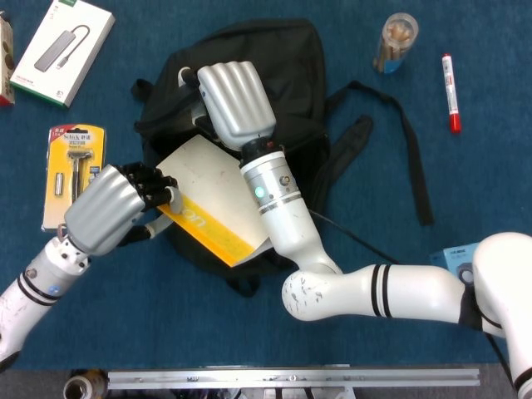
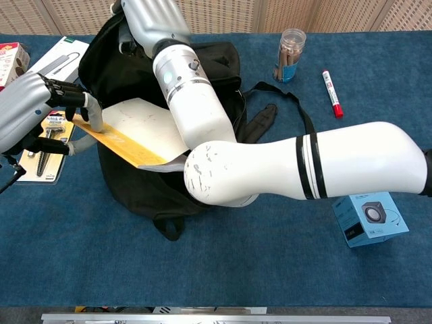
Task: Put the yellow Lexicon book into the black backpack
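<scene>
The left robot hand (image 1: 112,208) pinches the yellow book (image 1: 208,199), held tilted over the black bag (image 1: 291,91). The right robot hand (image 1: 233,100) grips the bag's edge

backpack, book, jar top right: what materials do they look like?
Backpack: black woven fabric, matte, creasing softly. Book: paper, white cover with glossy yellow spine, corner bending. Jar: clear plastic, possibly glass; contents show through.

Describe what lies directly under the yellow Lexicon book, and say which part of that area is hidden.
Under the yellow Lexicon book, held by the left hand, lies the black backpack. The book and the right hand cover part of the bag's opening, so its inside can only partly be seen.
</scene>
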